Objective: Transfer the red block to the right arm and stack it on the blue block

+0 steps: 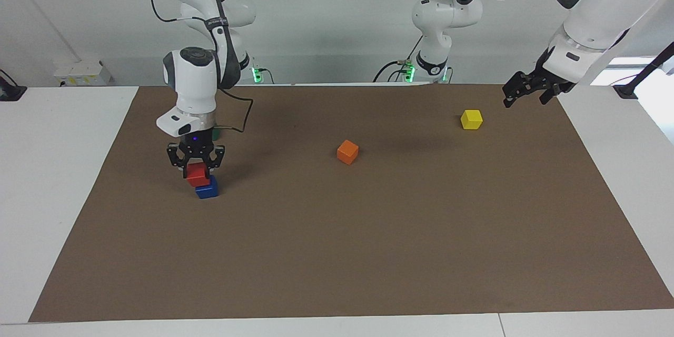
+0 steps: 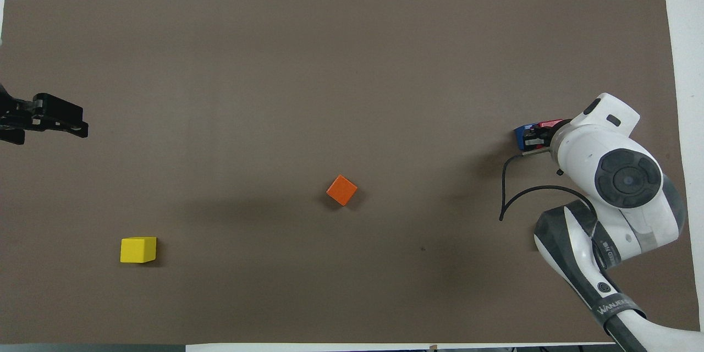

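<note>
The red block [image 1: 198,174] rests on the blue block [image 1: 207,189] near the right arm's end of the table, set a little off its centre. My right gripper [image 1: 196,166] points down at a slant with its fingers on either side of the red block, shut on it. In the overhead view the right wrist hides most of the stack; only a strip of the red block [image 2: 550,123] and an edge of the blue block [image 2: 520,136] show. My left gripper [image 1: 526,93] hangs open and empty over the left arm's end of the mat, and it also shows in the overhead view [image 2: 55,118].
An orange cube [image 1: 347,151] lies mid-mat. A yellow cube [image 1: 471,119] lies toward the left arm's end, close to the robots. A dark green cube [image 1: 215,134] is mostly hidden by the right wrist. A black cable [image 2: 509,198] loops off the right arm.
</note>
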Available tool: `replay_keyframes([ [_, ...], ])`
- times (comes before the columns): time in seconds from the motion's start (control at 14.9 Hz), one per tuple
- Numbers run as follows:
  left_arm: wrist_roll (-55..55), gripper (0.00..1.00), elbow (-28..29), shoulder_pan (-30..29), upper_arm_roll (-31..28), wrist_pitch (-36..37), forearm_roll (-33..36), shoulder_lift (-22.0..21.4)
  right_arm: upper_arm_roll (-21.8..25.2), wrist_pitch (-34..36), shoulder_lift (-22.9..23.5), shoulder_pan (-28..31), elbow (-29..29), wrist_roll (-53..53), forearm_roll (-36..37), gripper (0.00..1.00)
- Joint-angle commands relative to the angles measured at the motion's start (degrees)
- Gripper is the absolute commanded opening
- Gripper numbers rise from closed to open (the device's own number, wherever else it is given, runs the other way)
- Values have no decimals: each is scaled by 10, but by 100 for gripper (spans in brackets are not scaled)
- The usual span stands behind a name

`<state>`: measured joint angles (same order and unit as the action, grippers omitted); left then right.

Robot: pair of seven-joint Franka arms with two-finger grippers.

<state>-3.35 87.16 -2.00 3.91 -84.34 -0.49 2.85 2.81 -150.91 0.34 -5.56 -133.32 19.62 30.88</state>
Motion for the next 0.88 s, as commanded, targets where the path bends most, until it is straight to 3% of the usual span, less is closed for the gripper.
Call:
replay_keyframes([
  [0.0,4,100,14,2,-1,6,9,-14,-2,-16,-6,6,-12,-1,14,0],
  [0.81,4,100,14,3,-1,6,10,-14,-2,-38,11,7,-12,1,14,0],
])
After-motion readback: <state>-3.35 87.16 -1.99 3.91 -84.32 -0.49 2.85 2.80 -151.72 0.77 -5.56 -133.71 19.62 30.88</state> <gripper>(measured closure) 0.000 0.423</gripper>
